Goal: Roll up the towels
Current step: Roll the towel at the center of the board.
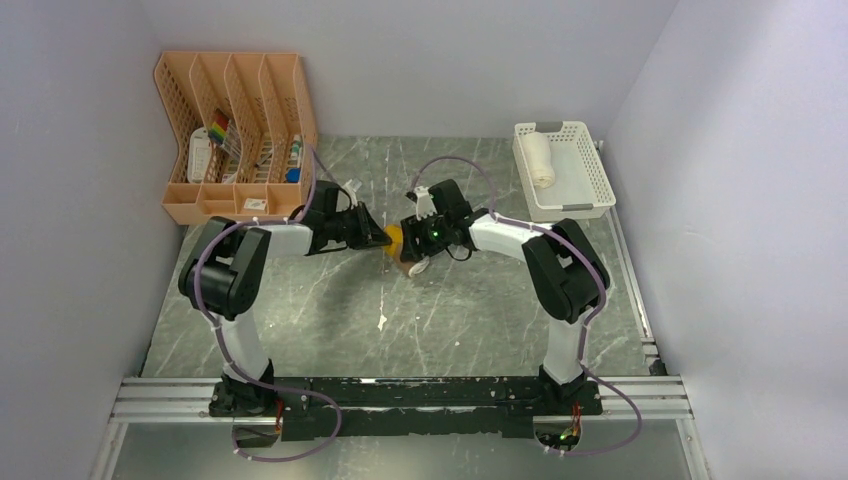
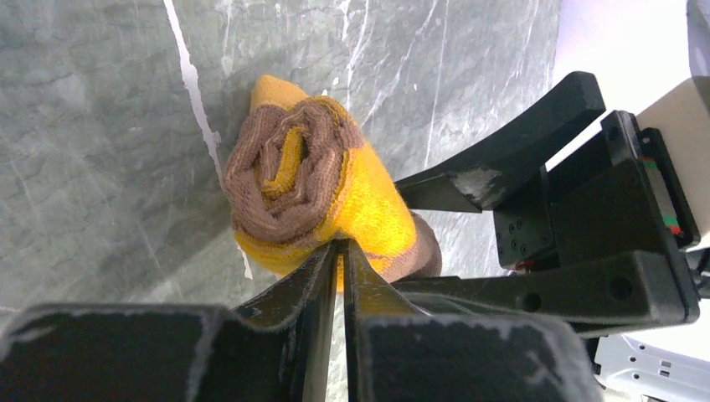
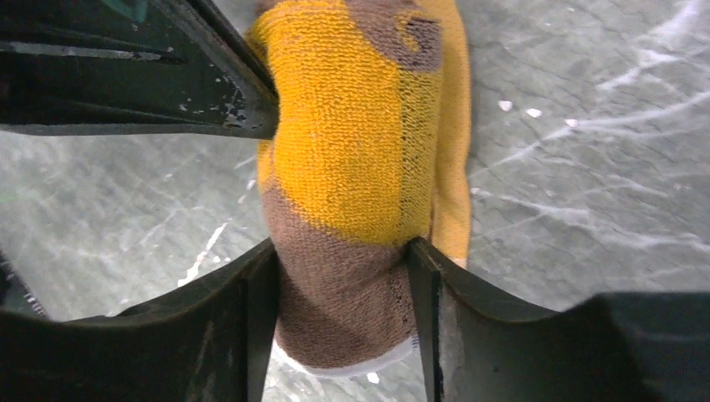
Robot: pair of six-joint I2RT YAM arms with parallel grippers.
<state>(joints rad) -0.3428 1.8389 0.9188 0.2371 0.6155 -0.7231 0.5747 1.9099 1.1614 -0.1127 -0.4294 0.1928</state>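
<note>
Top view, counter (image 1: 480,310) of grey marbled stone. Both arms reach inward and meet near its centre.

Yellow-and-brown towel (image 2: 310,180): rolled up tight and lying on the counter between the two grippers. The left wrist view looks onto one end, where a spiral of brown and mustard layers shows. The outer wrap is mustard, with a brown band and a thin cream edge at the end nearer the right wrist camera.

Right gripper (image 3: 342,260): comes in from 3 o'clock of the roll. Its fingers (image 3: 251,318) are spread to the roll's width and clamp it, one on each side of the brown band, both touching cloth.

Left gripper (image 2: 339,251): comes in from 9 o'clock. The jaws are drawn together to a thin slit, tips pressed against the mustard side of the roll. Yellow shows in the slit; I cannot tell whether a fold is pinched there.

Cream-white towel (image 1: 540,160): already rolled, lying inside the white mesh basket (image 1: 590,165) at 2 o'clock from centre, well apart from the arms.

Orange desk organizer (image 1: 235,120): at 10 o'clock in the far left corner, with small items in its slots.
</note>
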